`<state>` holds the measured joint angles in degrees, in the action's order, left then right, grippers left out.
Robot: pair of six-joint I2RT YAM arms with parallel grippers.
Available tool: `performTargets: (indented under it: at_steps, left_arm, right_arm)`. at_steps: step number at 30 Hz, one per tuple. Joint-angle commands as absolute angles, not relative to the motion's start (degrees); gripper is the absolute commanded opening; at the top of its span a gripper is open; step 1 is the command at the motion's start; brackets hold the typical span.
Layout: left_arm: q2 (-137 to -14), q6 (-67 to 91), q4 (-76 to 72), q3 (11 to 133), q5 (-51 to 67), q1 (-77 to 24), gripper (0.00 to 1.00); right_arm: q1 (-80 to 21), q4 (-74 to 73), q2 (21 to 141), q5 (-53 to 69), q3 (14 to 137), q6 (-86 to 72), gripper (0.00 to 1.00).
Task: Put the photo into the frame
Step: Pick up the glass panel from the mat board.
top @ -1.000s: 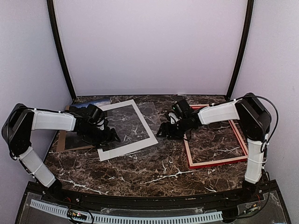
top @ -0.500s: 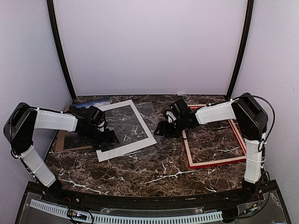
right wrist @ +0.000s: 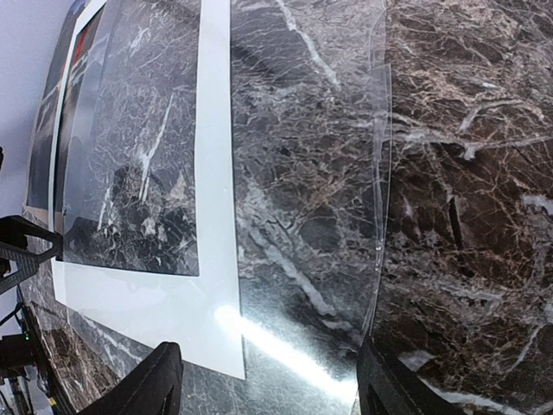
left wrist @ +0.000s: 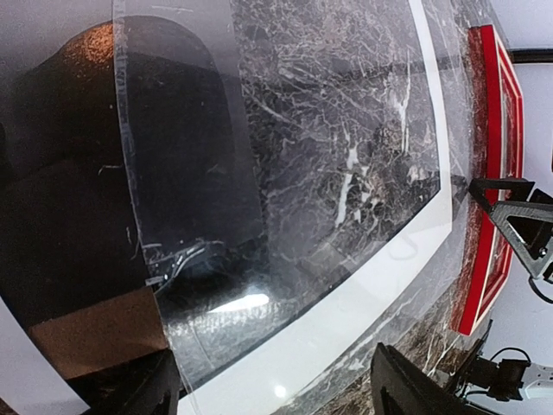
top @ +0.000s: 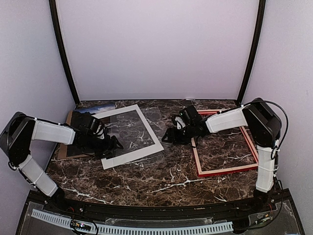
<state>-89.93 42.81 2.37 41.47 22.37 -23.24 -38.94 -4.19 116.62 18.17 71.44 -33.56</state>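
Observation:
The photo (top: 98, 108) lies at the back left, mostly hidden under my left arm; its dark print with a reddish glow (left wrist: 82, 104) shows in the left wrist view. The red frame (top: 197, 156) lies flat at the right, front down to the marble, and shows in the left wrist view (left wrist: 494, 164). My left gripper (top: 111, 143) is open, low over the left edge of the white mat (top: 142, 153) and the clear sheet (left wrist: 190, 173). My right gripper (top: 168, 136) is open, low over the clear sheet's right edge (right wrist: 378, 181).
The white mat (right wrist: 216, 190) lies between the arms with the clear sheet (top: 159, 120) across it. A brown backing board (top: 63, 147) sits under the photo at the left (left wrist: 86, 333). Purple walls close in the marble table (top: 161, 181).
My left gripper has hardly moved. My right gripper has edged slightly left. The mat, sheet and frame have hardly moved.

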Motion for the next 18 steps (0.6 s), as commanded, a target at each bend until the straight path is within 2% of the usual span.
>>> performTargets:
  at_steps: [1, 18]
  left_arm:
    - [-88.8, 44.2, -5.0, 38.5, 30.2, -23.4, 0.79]
    - [-85.6, 46.1, -16.1, 34.4, 38.4, -21.4, 0.79]
  right_arm:
    - [-40.2, -11.3, 122.2, 20.2, 66.9, -35.5, 0.70]
    - [-40.3, -10.7, 122.5, 20.4, 65.7, -34.8, 0.68]
